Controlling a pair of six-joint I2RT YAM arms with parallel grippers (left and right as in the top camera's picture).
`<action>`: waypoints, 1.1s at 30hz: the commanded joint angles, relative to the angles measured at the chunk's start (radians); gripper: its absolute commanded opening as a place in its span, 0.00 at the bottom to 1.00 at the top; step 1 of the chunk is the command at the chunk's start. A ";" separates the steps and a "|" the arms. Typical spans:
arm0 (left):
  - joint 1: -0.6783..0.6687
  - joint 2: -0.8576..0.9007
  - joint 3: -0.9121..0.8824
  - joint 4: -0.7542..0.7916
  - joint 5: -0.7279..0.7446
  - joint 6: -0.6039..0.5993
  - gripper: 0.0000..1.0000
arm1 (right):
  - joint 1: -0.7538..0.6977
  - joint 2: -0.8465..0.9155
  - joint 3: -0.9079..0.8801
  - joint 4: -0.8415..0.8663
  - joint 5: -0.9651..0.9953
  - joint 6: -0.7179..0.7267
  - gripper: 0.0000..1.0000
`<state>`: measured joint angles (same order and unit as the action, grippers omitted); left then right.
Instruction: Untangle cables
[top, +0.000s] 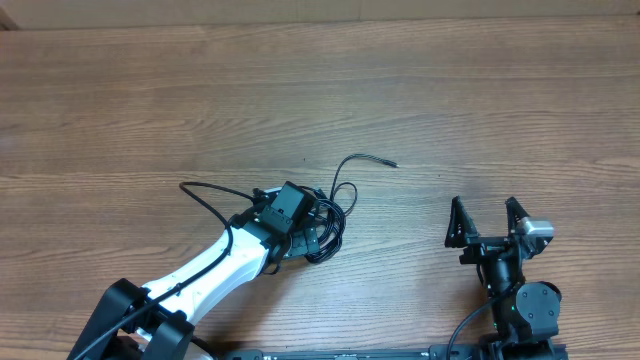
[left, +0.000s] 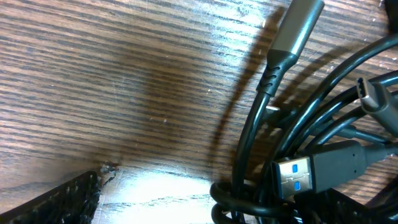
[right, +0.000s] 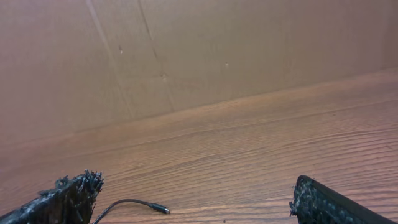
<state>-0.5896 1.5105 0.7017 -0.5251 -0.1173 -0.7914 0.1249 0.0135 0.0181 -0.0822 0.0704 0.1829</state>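
Your left pincer (top: 305, 220) is released over the tangled thin black cables (left: 323, 163); your right pincer (top: 487, 222), well apart, gapes empty.

You have a wood-grain tabletop (top: 200, 90) before you, with a plain brown cardboard wall (right: 186, 50) rising at its far edge.

From high overhead we look straight down on the counter (top: 420, 90). Our left wrist camera sits very close above that counter, facing down onto the tangled cables (left: 336, 163), which the overhead view also shows, much smaller. Our right wrist camera sits low, facing across the counter toward a brown wall (right: 186, 56). It shares the loose cable end (right: 160, 210) with the overhead view.
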 joint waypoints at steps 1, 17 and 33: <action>-0.006 0.006 -0.013 0.001 -0.020 -0.018 1.00 | -0.002 -0.011 -0.010 0.005 0.009 -0.005 1.00; -0.006 0.006 -0.013 0.000 -0.020 -0.018 1.00 | -0.002 -0.011 -0.010 0.005 0.009 -0.005 1.00; -0.006 0.006 -0.013 0.004 -0.020 -0.021 0.97 | -0.002 -0.011 -0.010 0.005 0.009 -0.005 1.00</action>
<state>-0.5896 1.5105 0.7013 -0.5228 -0.1173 -0.7944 0.1249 0.0135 0.0181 -0.0818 0.0708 0.1825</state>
